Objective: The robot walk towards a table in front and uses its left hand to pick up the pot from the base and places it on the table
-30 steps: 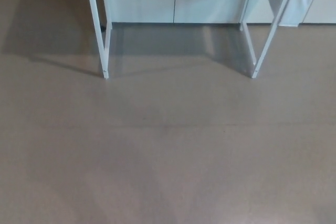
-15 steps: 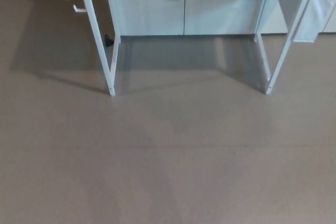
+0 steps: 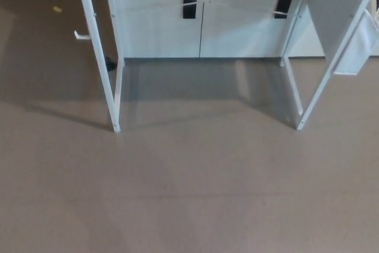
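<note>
As neither hand shows, the fingers' state cannot be told; white desk legs (image 3: 102, 69) stand on floor (image 3: 189, 182) before cabinets (image 3: 154, 22).

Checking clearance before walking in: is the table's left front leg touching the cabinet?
Apart. The head view shows bare floor between the left front leg and the cabinet behind it.

A bare grey-brown floor (image 3: 189, 194) runs up to a row of white cabinet doors (image 3: 157, 28), each fitted with a black handle (image 3: 189, 5) and cut-off lettering at the top edge. A small yellow scrap (image 3: 57, 9) lies far left, and a small black object (image 3: 110, 63) sits at the cabinets' foot.
</note>
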`<state>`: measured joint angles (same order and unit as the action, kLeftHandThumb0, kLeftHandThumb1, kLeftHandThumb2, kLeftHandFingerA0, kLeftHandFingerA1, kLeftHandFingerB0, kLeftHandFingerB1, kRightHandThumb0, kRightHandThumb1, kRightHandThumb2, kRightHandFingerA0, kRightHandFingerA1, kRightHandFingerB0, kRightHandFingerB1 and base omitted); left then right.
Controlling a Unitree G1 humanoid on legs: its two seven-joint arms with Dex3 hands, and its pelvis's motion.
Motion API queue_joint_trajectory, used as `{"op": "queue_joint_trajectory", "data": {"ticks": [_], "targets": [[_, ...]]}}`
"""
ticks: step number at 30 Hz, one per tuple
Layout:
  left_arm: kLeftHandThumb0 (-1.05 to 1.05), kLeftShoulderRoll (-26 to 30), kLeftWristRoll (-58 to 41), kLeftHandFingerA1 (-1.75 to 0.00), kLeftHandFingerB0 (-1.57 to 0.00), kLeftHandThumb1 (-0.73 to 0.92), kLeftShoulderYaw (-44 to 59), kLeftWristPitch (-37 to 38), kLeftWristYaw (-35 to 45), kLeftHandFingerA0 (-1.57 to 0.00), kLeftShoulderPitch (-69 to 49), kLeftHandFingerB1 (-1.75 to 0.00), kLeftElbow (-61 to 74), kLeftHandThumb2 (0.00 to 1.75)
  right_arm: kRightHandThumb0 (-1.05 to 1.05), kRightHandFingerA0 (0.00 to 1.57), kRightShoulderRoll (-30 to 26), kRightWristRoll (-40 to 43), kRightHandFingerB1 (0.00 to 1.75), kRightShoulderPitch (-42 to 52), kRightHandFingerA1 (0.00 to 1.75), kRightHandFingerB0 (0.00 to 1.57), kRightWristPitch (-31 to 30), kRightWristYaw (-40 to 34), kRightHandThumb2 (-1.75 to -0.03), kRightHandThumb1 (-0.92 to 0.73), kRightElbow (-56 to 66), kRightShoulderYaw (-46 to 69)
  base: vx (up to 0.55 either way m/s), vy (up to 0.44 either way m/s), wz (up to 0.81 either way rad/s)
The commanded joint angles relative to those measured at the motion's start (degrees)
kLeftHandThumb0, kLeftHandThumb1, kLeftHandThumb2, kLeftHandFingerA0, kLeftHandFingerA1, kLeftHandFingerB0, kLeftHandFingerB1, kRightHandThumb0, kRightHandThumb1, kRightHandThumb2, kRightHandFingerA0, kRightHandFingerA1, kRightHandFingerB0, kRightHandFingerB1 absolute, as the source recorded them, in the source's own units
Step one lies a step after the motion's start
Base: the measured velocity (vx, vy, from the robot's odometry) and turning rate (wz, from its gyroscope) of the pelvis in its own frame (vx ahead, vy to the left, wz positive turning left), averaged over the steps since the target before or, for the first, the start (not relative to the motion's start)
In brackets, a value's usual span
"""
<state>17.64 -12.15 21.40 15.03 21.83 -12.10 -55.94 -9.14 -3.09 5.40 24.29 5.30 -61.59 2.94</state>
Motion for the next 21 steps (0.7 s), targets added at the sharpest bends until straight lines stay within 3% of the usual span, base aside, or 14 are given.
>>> {"op": "queue_joint_trajectory", "data": {"ticks": [1, 12, 21], "targets": [[0.05, 0.95, 0.27, -0.39, -0.41, 0.51, -0.31, 0.24, -0.66, -0.48, 0.33, -0.36, 0.03, 0.55, -0.19, 0.66, -0.89, 0.02, 0.39, -0.96, 0.46, 0.46, -0.91, -0.48, -0.57, -0.58, -0.21, 0.32, 0.26, -0.003, 0.1], [0.04, 0.92, 0.4, -0.4, -0.43, 0.5, -0.67, 0.42, -1.4, -0.52, -1.01, -0.36, 1.0, 0.54, -0.16, 0.68, -1.19, -0.67, 0.4, -0.01, 0.48, 0.46, 0.57, -0.65, -0.57, -0.59, -0.75, -0.34, 0.28, -0.196, 0.12], [0.06, 0.73, -0.04, -0.4, -0.43, 0.51, -0.59, 0.8, -0.06, -0.52, -2.87, -0.37, 1.14, 0.55, -0.19, 0.68, -1.62, -1.28, 0.4, 1.78, 0.49, 0.46, 1.61, -0.55, -0.57, -0.59, -0.61, -0.52, 0.3, 0.069, -0.13]]}}
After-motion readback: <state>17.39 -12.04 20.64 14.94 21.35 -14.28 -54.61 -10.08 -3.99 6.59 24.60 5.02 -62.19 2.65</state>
